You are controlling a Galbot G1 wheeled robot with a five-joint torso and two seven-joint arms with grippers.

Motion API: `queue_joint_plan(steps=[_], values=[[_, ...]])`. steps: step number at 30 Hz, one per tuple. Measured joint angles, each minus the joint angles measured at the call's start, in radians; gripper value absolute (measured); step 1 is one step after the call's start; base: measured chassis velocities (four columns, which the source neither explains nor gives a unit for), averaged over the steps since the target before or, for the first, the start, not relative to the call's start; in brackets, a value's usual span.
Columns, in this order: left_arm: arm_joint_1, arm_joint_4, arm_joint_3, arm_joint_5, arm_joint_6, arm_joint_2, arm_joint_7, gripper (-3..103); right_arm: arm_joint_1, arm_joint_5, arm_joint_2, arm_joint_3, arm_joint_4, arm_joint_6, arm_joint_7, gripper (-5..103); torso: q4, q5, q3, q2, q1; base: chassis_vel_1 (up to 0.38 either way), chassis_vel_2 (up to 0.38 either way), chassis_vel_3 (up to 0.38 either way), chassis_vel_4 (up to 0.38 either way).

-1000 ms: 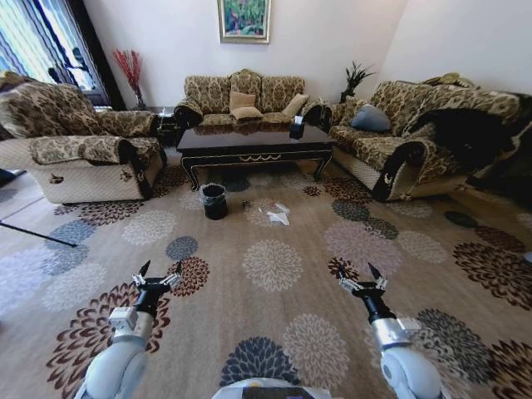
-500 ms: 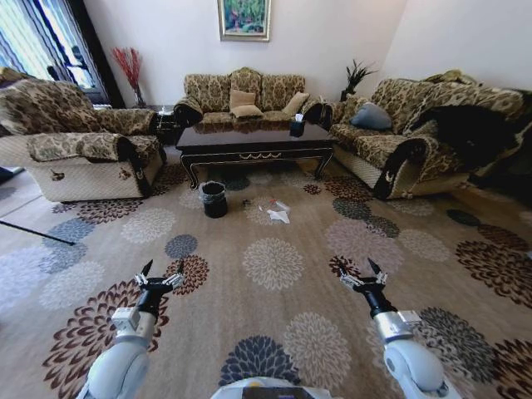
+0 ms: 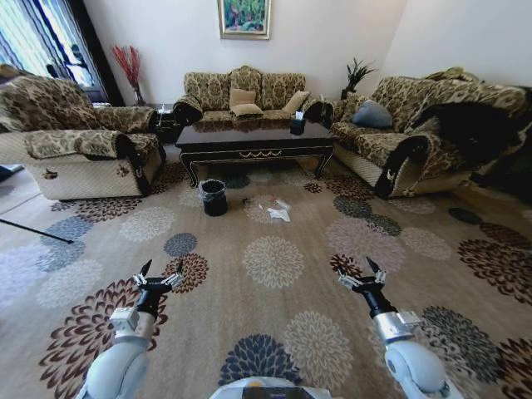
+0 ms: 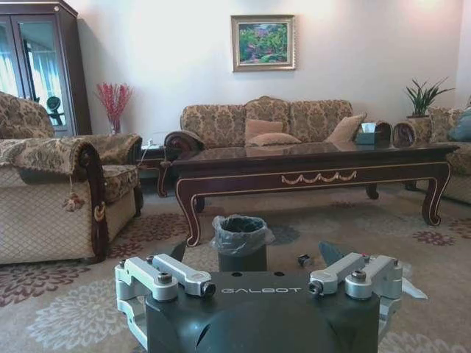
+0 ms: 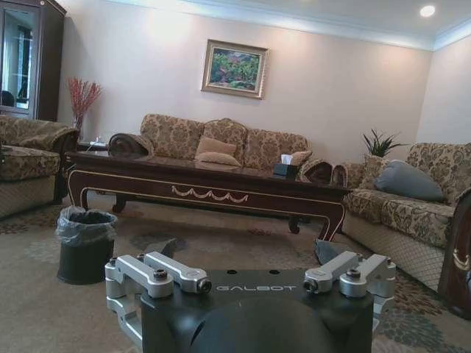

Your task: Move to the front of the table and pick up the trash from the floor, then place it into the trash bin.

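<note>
Table point(image 3: 253, 135) and trash bin point(image 3: 214, 198) still about as far off across flowered carpet point(image 3: 274, 266) (jaws of both grippers apart, empty).

You can't sort the trash point(image 3: 278, 213) into separate pieces from the head view; it's too small. In the left wrist view, the gripper body hides most of it, and the trash bin point(image 4: 241, 243) loses its base.

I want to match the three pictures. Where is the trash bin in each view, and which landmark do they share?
Head view: the trash bin stands on the carpet before the table's left end.
Left wrist view: the bin is near the centre, in front of the table.
Right wrist view: the bin is at the left edge, near the table's leg.
Shared landmark: the framed painting above the sofa.
</note>
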State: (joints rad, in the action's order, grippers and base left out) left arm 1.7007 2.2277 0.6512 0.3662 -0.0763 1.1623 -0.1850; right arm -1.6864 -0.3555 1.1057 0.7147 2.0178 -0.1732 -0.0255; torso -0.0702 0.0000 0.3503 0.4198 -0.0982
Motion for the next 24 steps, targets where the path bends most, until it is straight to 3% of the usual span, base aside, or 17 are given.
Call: queue_joint_plan(steps=[24], values=[[0.007, -0.005, 0.010, 0.008, -0.002, -0.006, 0.000, 100, -0.022, -0.002, 0.019, 0.014, 0.016, -0.020, -0.024, 100, 0.0000, 0.0000, -0.062, -0.096, 0.033, 0.000, 0.000, 0.000, 0.000]])
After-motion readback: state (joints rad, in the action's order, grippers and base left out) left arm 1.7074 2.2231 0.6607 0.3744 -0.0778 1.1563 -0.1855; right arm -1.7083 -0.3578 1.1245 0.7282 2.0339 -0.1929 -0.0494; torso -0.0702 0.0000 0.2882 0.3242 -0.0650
